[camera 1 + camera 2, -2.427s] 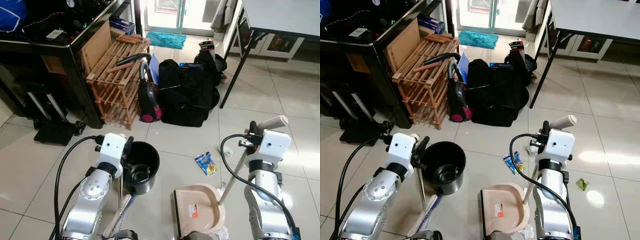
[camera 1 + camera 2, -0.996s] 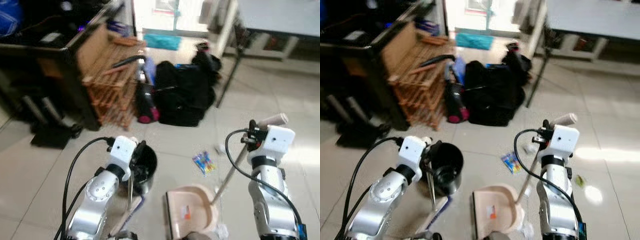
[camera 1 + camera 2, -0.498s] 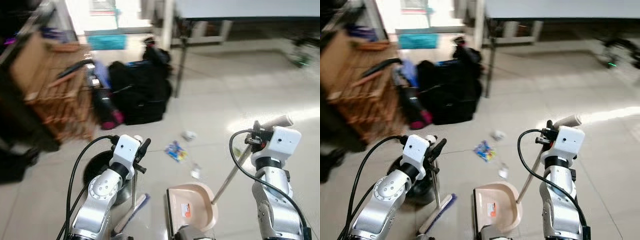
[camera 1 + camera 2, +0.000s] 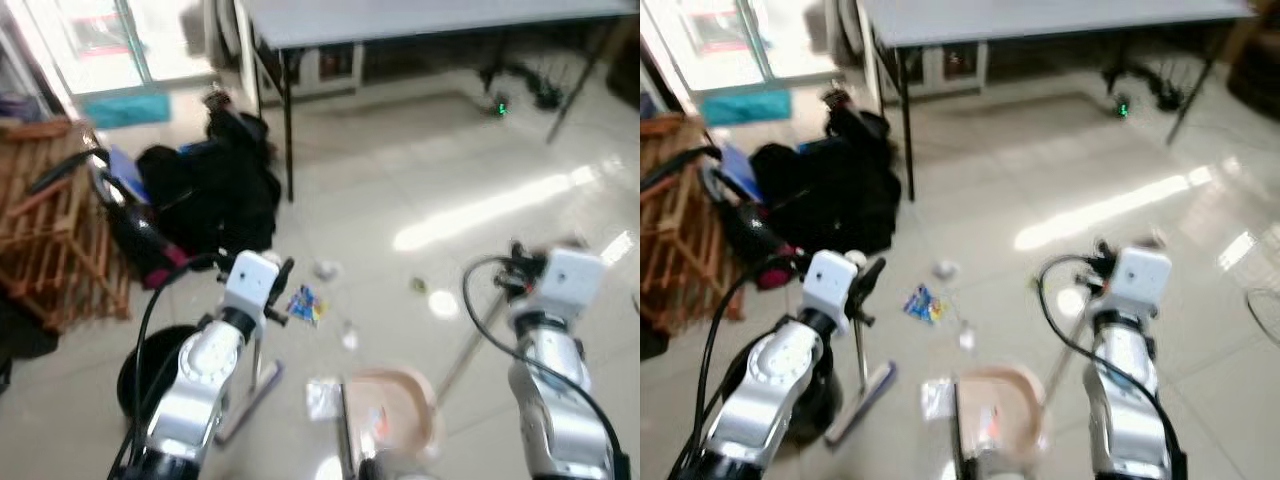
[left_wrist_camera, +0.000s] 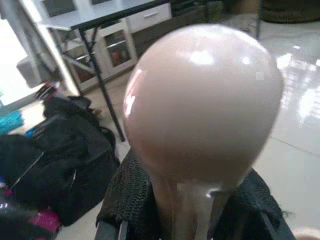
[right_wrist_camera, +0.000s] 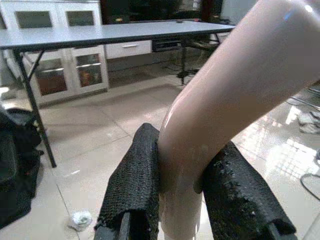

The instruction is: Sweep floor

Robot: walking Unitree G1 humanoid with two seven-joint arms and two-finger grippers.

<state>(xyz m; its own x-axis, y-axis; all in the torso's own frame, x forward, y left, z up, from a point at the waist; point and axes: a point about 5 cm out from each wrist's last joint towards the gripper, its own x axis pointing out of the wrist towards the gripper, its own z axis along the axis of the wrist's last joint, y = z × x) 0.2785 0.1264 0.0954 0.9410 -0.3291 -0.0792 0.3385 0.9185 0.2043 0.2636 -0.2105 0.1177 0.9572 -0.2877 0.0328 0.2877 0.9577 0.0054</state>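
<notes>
**A:** Beige tiles cover the floor (image 4: 400, 200), glossy with patches of glare. We hold a tool in each hand. Our left hand (image 5: 185, 210) is clamped on the broom handle (image 5: 200, 105), its black fingers (image 5: 125, 200) pressed to either side just under the rounded pink tip.

**B:** And where does the broom reach the floor?

**A:** The broom head (image 4: 250, 398) rests on the tiles beside our left arm, next to a black bin (image 4: 140, 370). Our right hand (image 6: 182, 200) is clamped on the dustpan handle (image 6: 220, 95), a pale curved tube. The dustpan (image 4: 395, 410) lies low on the floor between our arms (the head views are blurred, so its edges are soft).

**B:** What needs sweeping?

**A:** A blue and yellow wrapper (image 4: 304, 303) lies just beyond the broom, with a small white scrap (image 4: 324, 268) past it and another (image 4: 349, 340) nearer the pan. A crumpled silvery piece (image 4: 322, 397) sits touching the pan's left edge.

**B:** Anything else around?

**A:** A grey table (image 4: 400, 15) on black legs stands ahead, black bags (image 4: 215, 195) to its left, then a wooden rack (image 4: 40, 240).
</notes>
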